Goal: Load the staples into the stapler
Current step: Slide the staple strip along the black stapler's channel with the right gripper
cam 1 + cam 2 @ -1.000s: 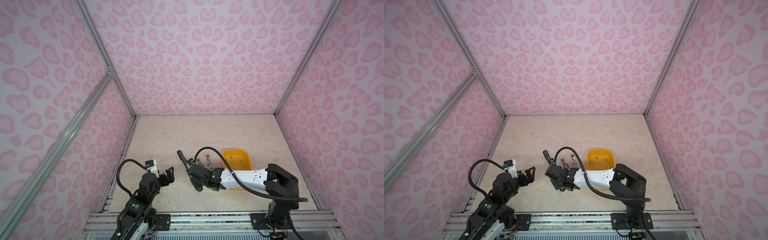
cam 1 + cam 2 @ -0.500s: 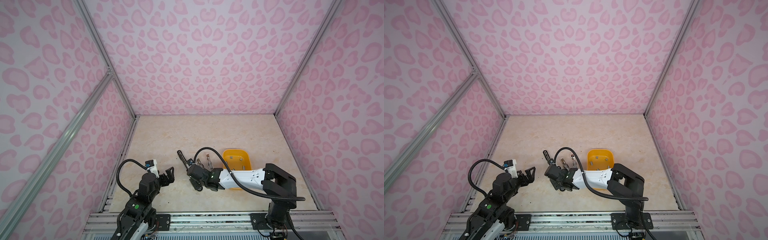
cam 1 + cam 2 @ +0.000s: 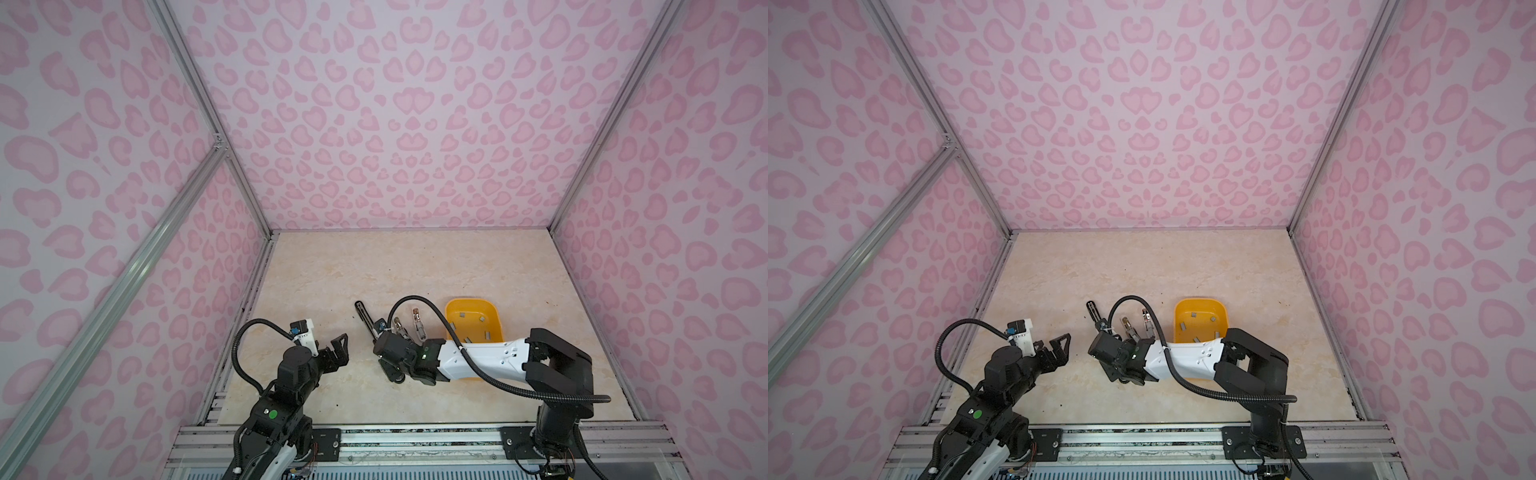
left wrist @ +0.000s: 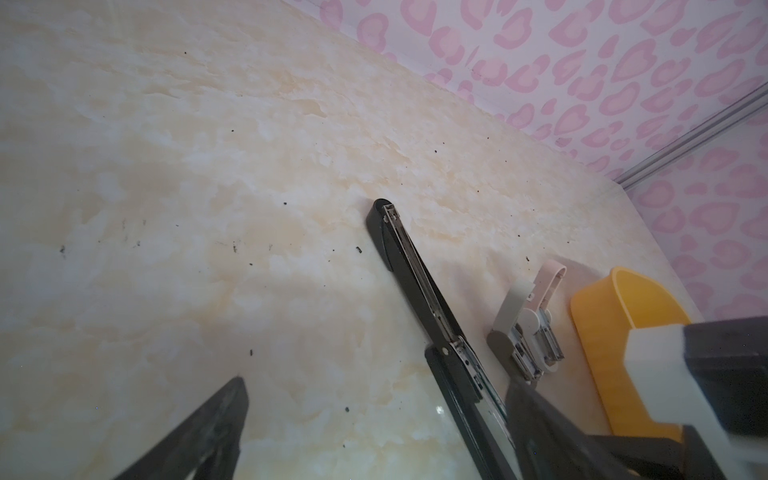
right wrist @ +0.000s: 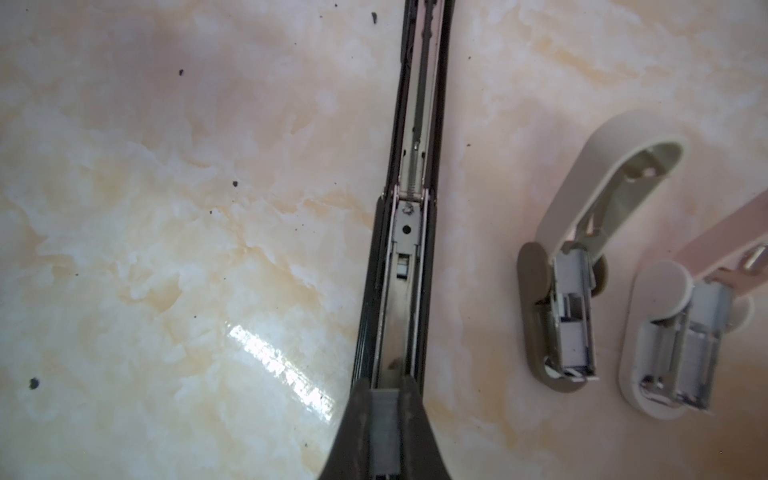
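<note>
Over open black stapler [image 5: 409, 257], right gripper [image 5: 384, 399] pinches staple strip [image 5: 384, 428]; small staplers [image 5: 569, 332], yellow tray [image 3: 471, 300] right; left gripper [image 3: 336, 353] gapes empty

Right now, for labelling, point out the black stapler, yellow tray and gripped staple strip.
black stapler [image 4: 424, 286]: left wrist view, rail.
yellow tray [image 3: 471, 300]: a top view, far rim.
staple strip [image 5: 385, 428]: right wrist view, top face.

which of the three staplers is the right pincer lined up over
The long black stapler: the right pincer, shut on a staple strip, sits over its open channel. The small grey stapler and small pink stapler lie apart beside it.
</note>
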